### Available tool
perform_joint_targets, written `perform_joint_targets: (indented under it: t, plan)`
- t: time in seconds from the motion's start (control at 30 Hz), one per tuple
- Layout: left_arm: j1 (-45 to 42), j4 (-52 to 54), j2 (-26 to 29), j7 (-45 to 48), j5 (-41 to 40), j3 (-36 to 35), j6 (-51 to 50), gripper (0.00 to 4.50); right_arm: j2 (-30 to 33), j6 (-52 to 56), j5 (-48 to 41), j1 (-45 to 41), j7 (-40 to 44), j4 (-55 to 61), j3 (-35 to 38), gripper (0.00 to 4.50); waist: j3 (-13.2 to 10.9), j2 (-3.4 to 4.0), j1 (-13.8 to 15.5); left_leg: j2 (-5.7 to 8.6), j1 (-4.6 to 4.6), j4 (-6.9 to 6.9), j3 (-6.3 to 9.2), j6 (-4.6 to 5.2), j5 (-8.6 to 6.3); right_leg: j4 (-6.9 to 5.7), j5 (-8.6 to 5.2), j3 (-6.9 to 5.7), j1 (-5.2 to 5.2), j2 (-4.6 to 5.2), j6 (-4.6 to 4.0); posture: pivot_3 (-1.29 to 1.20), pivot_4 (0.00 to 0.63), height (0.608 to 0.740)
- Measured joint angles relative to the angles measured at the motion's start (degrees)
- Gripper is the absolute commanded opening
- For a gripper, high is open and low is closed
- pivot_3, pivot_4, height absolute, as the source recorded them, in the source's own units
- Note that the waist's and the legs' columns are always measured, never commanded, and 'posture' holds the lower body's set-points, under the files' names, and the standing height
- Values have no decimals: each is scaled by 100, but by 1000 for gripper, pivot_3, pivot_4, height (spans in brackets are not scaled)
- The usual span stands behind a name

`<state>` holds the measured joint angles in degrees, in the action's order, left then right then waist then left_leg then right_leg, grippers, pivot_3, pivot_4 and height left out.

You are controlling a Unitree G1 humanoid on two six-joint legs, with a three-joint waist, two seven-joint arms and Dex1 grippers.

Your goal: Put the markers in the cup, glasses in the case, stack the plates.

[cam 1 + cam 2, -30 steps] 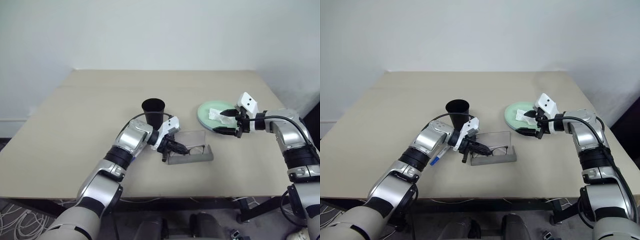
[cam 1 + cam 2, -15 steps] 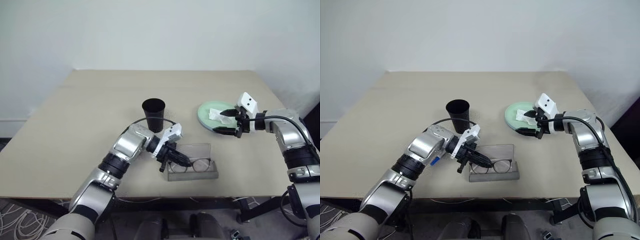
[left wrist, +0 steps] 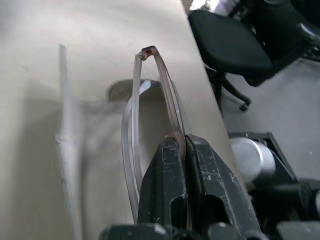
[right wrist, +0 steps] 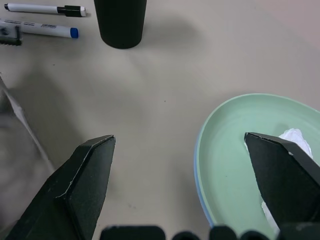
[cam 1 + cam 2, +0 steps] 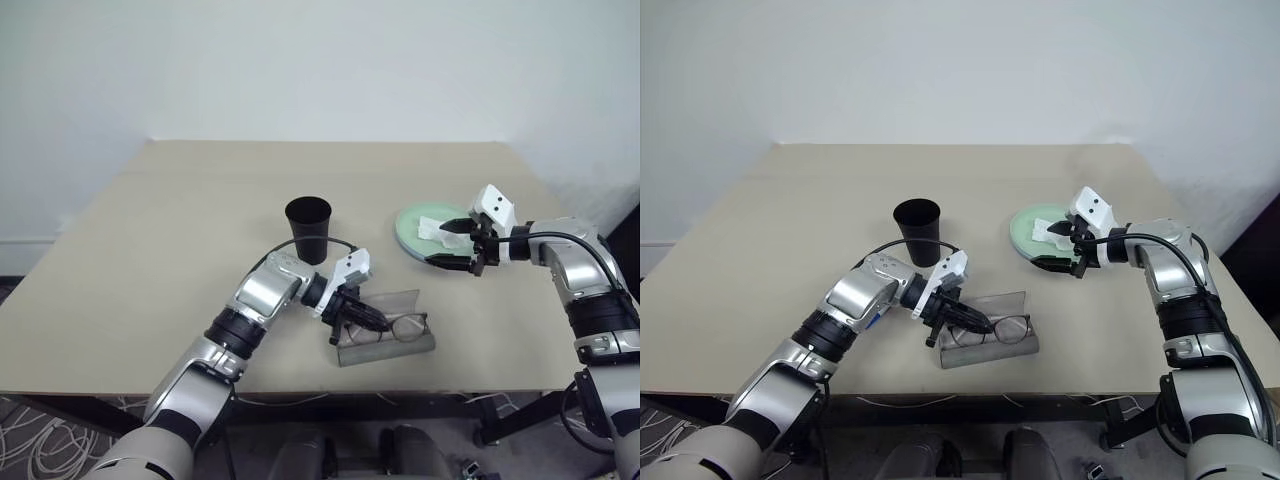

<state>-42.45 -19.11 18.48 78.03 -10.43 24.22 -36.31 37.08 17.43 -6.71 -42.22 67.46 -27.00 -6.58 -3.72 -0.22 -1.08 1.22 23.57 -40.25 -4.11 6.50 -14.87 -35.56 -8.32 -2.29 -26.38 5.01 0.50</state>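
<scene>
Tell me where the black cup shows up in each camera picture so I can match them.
Left eye view: cup, mid-table.
Right eye view: cup, left of centre.
Left wrist view: not there.
Right wrist view: cup, top edge, beside the markers.
Shared landmark: green plate, also in right wrist view.

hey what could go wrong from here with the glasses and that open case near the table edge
The left gripper pinches the glasses by the bridge, so they could twist or slip before settling in the case. The case sits close to the table's front edge; a push might slide it off. A crumpled tissue lies on the stacked plates beside the open right gripper and could get snagged.
</scene>
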Motion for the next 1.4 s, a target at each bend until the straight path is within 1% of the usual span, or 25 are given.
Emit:
perform_joint_targets:
  t: [0.23,0.47,0.5,0.57,0.67,0.77,0.87,1.0,1.07,1.1,1.17,1.23,1.33,1.37,1.4]
  plan:
    - [60,-87,48,-29,42,34,-97,4,0,0,0,2,0,7,-2,4500,0,1,-5,0,1,3,3,-1,-1,-5,2,0,-5,-1,3,0,0,738]
    - [169,206,123,84,28,230,-357,4,-1,-1,1,3,-2,35,-10,4500,0,1,-3,0,1,3,1,0,-1,-2,1,1,-3,1,1,0,0,738]
    - [195,261,130,88,22,237,-403,463,-1,-1,1,3,-2,35,-12,4500,0,1,-4,0,1,3,1,0,-1,-2,0,0,-3,1,1,0,0,738]
    - [221,278,117,51,16,238,-469,972,-1,-1,2,4,-2,35,-14,4500,0,1,-4,0,1,3,2,-1,-1,-2,1,0,-3,1,1,0,0,738]
    - [224,293,69,-52,-48,203,-523,2067,-1,-1,1,7,-2,37,-19,4500,0,1,-3,0,1,3,3,-1,-1,-3,1,0,-4,1,1,0,0,738]
    - [110,328,27,-257,-153,-37,-470,3067,4,-1,3,22,12,38,-32,4500,0,0,0,0,3,3,4,-1,-1,-2,1,0,-4,2,1,0,0,738]
    - [-165,511,38,-417,-230,-349,-434,3067,59,7,3,48,76,52,-70,4500,0,0,0,1,2,3,3,-1,-1,-1,1,0,-3,3,2,0,0,738]
    - [-454,779,62,-756,-436,-914,-322,3067,292,30,-12,263,346,172,-72,4500,0,0,2,1,3,3,4,0,-2,0,2,0,-3,3,4,0,0,738]
    - [-550,798,126,-886,-457,-1067,-174,3067,387,30,-27,310,514,199,-72,4500,0,1,-2,1,2,3,2,0,-2,0,3,0,-2,0,5,0,0,738]
    - [-557,782,146,-955,-434,-1114,-1,2702,458,30,-47,340,594,243,-72,4500,0,2,-4,0,2,3,1,0,-2,0,3,0,-3,0,4,0,0,738]
    - [-558,586,203,-1093,-318,-1123,366,2144,553,28,-84,396,778,331,-72,4500,0,2,-4,-1,-2,3,0,0,-2,-1,3,0,-1,-3,4,0,0,738]
    - [-557,289,226,-1213,-179,-1122,623,1474,618,19,-168,460,960,417,-71,4500,0,2,0,-1,-1,2,1,0,0,-3,2,-1,-1,-4,3,0,0,738]
    - [-523,29,309,-1314,29,-1083,959,325,716,-13,-312,481,1228,555,-52,4500,-1,2,-1,-1,-1,1,-4,0,0,-1,2,0,0,-2,3,0,0,738]
    - [-512,-35,327,-1351,109,-1035,1066,32,734,-20,-372,481,1289,599,-23,4500,0,2,0,0,-1,1,-3,0,-1,1,2,0,1,-2,4,0,0,738]
    - [-486,-121,331,-1402,220,-949,1213,32,737,-30,-438,481,1339,647,21,4500,0,2,3,0,-1,1,-3,0,-1,2,3,0,1,0,4,0,0,738]
